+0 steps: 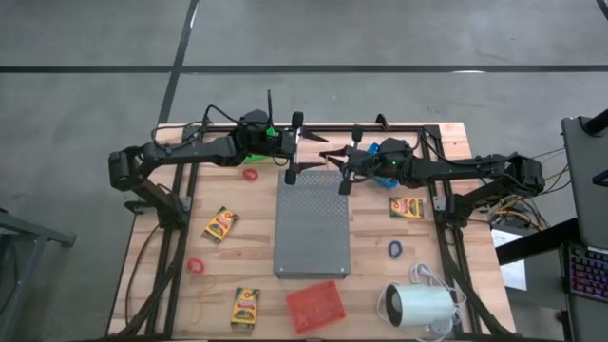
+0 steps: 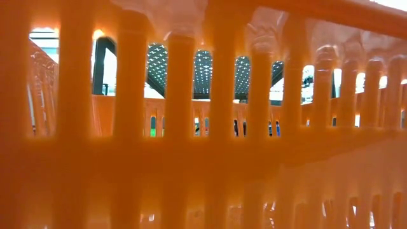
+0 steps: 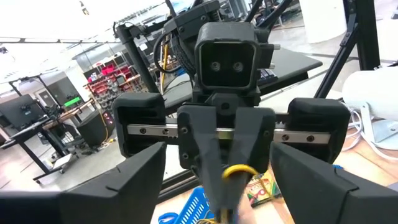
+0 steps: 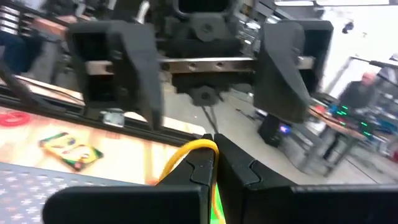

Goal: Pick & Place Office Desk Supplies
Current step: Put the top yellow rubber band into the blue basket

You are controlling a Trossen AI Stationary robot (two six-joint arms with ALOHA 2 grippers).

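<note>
I see the right gripper (image 4: 214,163) clamped on a yellow band (image 4: 186,152), top centre; left gripper (image 1: 306,153) spread wide, empty.

From above, the wooden table (image 1: 180,313) carries a grey perforated slab (image 1: 312,226) at its middle. The left gripper (image 1: 296,147) and the right gripper (image 1: 340,169) face each other, near together, just past the slab's far edge. 3 yellow crayon boxes lie around: 1 left of the slab (image 1: 220,224), 1 right of it (image 1: 407,207), 1 near the front edge (image 1: 245,308). A red basket (image 1: 316,305) sits beside a white cylinder (image 1: 418,306). Red rings (image 1: 251,174) (image 1: 196,266) and a blue ring (image 1: 394,249) lie apart.
</note>
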